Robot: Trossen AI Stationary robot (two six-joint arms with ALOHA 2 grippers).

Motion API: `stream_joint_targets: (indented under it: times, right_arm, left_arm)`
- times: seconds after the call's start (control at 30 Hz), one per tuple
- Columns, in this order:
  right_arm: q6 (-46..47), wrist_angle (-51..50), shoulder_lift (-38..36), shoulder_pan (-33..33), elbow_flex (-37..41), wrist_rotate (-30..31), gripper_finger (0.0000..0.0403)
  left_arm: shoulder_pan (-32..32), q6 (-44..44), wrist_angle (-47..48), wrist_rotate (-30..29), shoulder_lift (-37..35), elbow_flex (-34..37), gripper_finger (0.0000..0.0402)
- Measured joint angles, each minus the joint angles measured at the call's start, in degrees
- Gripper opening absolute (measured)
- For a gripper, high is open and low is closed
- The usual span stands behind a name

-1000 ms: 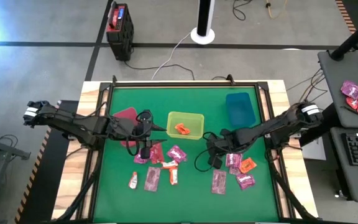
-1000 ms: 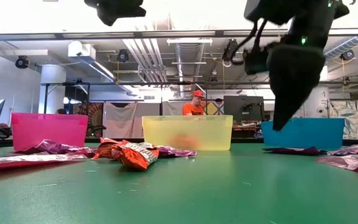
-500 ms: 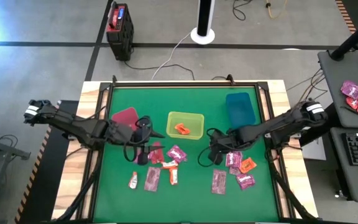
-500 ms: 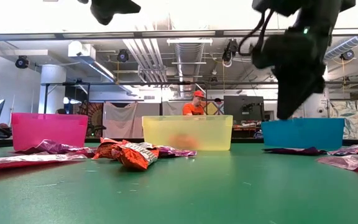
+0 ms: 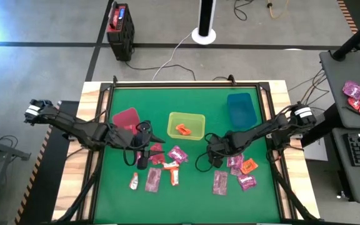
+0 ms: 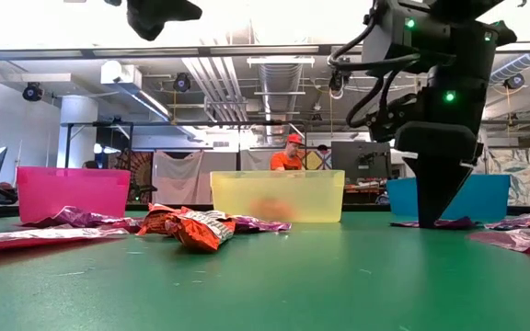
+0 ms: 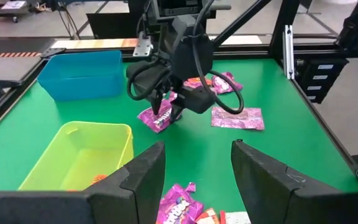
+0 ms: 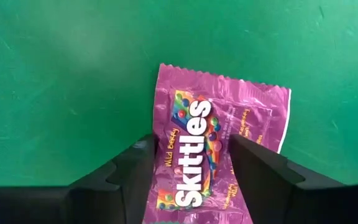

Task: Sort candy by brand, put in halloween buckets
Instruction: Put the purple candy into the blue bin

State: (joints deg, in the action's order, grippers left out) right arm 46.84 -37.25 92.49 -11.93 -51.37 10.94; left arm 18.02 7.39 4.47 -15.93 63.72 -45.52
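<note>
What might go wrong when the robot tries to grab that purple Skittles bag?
The right gripper hangs with open jaws astride the flat shiny purple Skittles packet; lying flat on the green table mat, it may slip out. More pink wrapped packets lie close beside it, so the jaws might catch two.

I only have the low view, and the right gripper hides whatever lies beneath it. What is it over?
Observer: A purple Skittles packet, flat on the mat, lies between the open fingers of the right gripper.
Operator: Anything in the yellow bin?
Observer: One orange packet lies in the yellow-green bin.
Operator: And the left gripper?
Observer: The left gripper is open and holds nothing.
</note>
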Motion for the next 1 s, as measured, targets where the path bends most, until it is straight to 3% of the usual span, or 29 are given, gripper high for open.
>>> stream_joint_targets:
  times: [0.37, 0.8, 1.0]
  right_arm:
    - [-0.44, 0.33, 1.41, 0.18, 0.00, -0.20, 0.0142]
    - [-1.06, 1.12, 1.90, 0.20, 0.09, -0.43, 0.0019]
    - [-1.39, 1.36, -1.29, -0.04, 0.32, -0.45, 0.0008]
  left_arm:
    - [0.01, 1.30, -6.48, -0.02, 0.00, 4.54, 0.0168]
    - [0.01, 0.86, -6.65, -0.04, 0.00, 4.52, 0.0168]
    - [0.01, 1.31, -6.52, -0.04, 0.01, 4.81, 0.0168]
